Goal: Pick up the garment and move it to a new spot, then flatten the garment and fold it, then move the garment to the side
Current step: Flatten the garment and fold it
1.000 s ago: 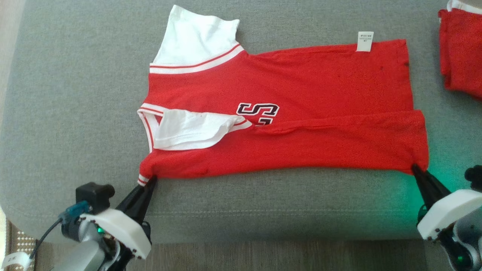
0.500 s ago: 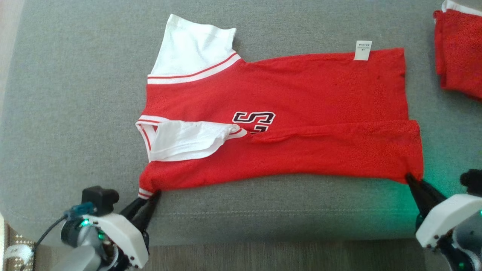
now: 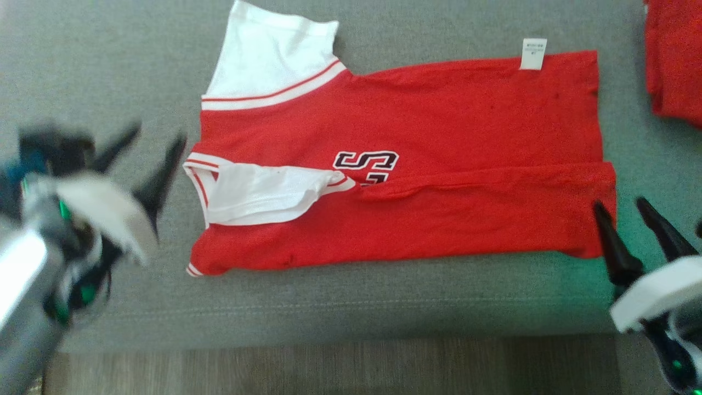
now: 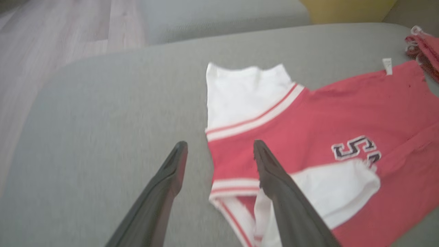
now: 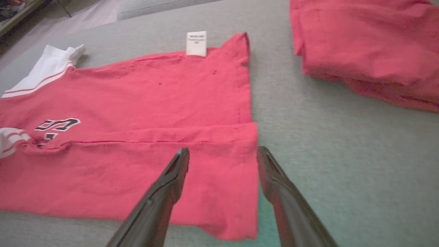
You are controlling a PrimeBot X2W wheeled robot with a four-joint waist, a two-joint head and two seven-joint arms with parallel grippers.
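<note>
A red short-sleeved cloth shirt with white sleeves (image 3: 439, 120) (image 4: 308, 120) (image 5: 154, 96) lay flat on the grey cloth-covered bench (image 3: 356, 307) (image 4: 103, 120) (image 5: 343, 137). Its near long side was folded over onto the front. One white sleeve (image 3: 263, 192) lay folded on top of the red part. The other white sleeve (image 3: 274, 55) stuck out on the far side. A small white tag (image 3: 533, 53) (image 5: 196, 43) poked out by the hem.

My left fingers (image 3: 159, 175) (image 4: 171, 171) were spread wide and held nothing. They were just beside the neck end of the shirt and looked blurry.

My right fingers (image 3: 614, 241) (image 5: 171, 178) were spread wide too and held nothing. They were at the near hem corner, one finger over the red cloth and one over the bench.

Another folded red cloth (image 3: 674, 60) (image 5: 370, 44) lay apart at the far right.
</note>
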